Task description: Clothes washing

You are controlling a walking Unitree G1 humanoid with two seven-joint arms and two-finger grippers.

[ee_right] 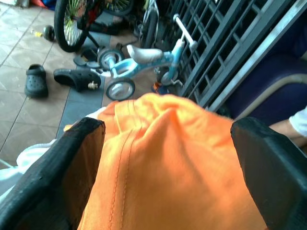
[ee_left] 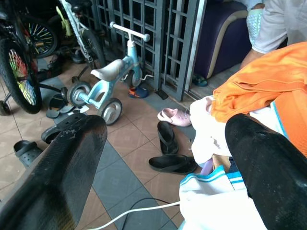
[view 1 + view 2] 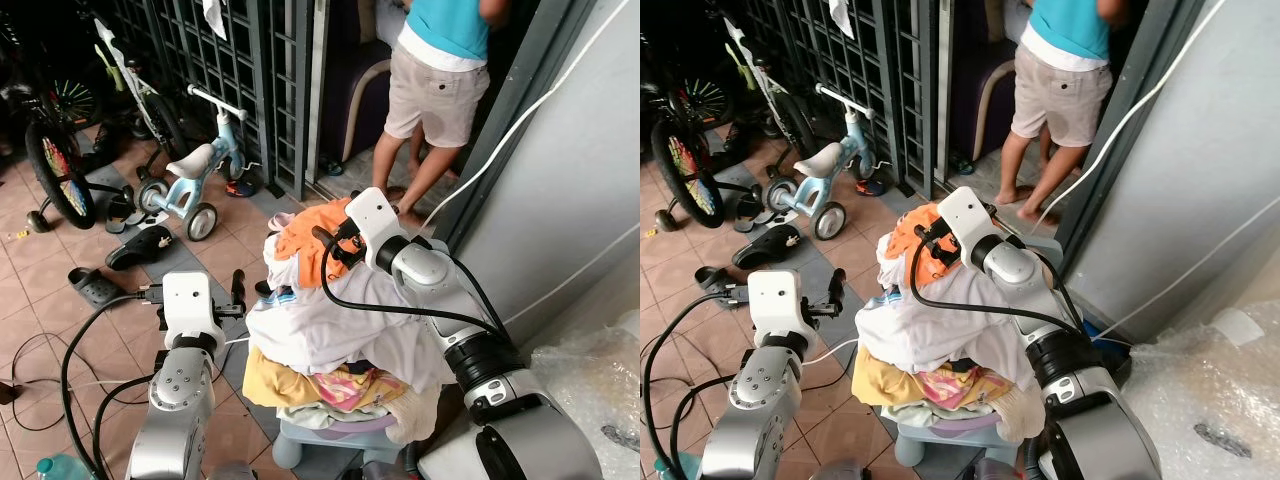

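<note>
The right gripper (image 1: pixel 168 143) sat over the orange garment (image 1: pixel 168 158) at the top of the laundry pile (image 3: pixel 330 330), its two black fingers (image 1: pixel 57 167) spread wide on either side of the cloth and not pinched on it. The right wrist view showed the orange fabric bulging between the fingers; the eye views showed mostly the white wrist housing over it, with the right arm bent at the elbow and reaching up and across the heap. The left gripper (image 2: pixel 163 167) hung beside the pile on its left, fingers (image 2: pixel 72 158) apart and holding nothing, the forearm rising nearly upright. Its wrist view revealed a pink shoe (image 2: pixel 175 116) and black sandals (image 2: pixel 169 153) on the tiles beyond the pile, partly hidden from the head camera by the clothes. The pile, white, yellow and patterned pieces under the orange one, rested on a pale basket (image 3: pixel 330 430). Further out stood a blue balance trike (image 3: pixel 190 180), a bicycle (image 3: pixel 55 160), a metal grille gate (image 3: pixel 230 60), and a person (image 3: pixel 440 90) in a teal shirt at the doorway.
</note>
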